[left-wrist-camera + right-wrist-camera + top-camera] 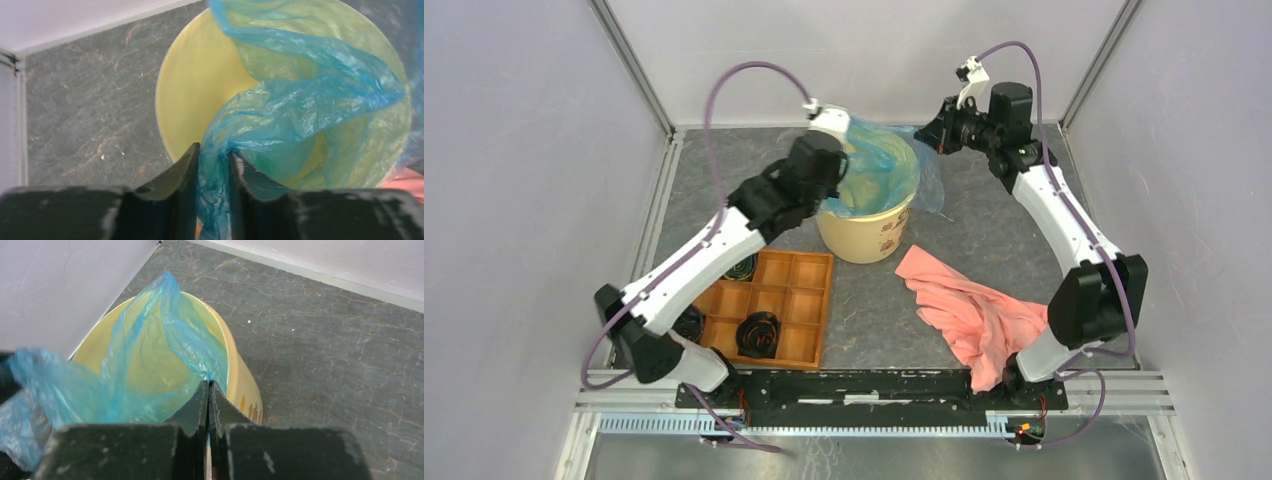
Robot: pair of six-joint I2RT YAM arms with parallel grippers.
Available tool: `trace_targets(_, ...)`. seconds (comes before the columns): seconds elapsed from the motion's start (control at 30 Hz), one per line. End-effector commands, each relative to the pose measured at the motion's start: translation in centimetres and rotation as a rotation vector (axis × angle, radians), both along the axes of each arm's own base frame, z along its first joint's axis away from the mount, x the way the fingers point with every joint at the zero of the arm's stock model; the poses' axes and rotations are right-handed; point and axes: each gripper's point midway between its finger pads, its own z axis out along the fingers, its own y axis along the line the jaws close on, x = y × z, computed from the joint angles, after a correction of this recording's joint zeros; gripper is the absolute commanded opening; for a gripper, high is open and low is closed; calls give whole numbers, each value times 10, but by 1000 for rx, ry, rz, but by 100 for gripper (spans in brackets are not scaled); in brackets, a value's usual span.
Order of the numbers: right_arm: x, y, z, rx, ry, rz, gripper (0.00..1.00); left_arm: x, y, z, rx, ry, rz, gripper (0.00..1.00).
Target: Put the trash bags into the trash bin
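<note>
Left wrist view: left gripper (214, 152) clamped on a bunched fold of the trash bags (310, 95), held above the trash bin (187, 100) mouth so the film drapes inside. The bin stands upper centre on the table (984, 225). Right gripper (208, 386) is pinched tight on the opposite bag edge, likely to spread it across the rim.

Reaches forward with both arms angled down; clamps left pincer (214, 150) and right pincer (208, 385) on the bag (310, 100).
</note>
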Motion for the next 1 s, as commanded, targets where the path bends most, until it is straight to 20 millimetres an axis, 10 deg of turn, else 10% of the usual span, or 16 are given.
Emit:
trace_targets(0.0,-22,-7,47,69,-128,-28,0,-1,28,29,-382,15,65,23)
trace_targets(0.27,-55,-20,45,110,-130,-83,0,-8,90,-3,-822,192,63,31)
trace_targets(0.5,-72,-15,50,124,-146,-27,0,-30,101,41,-673,91,-42,98)
trace_targets(0.7,-77,-16,50,110,-151,-19,1,2,100,79,-569,73,-61,100)
trace_targets(0.97,-81,-19,59,98,-171,-27,0,16,52,95,-454,52,-351,100)
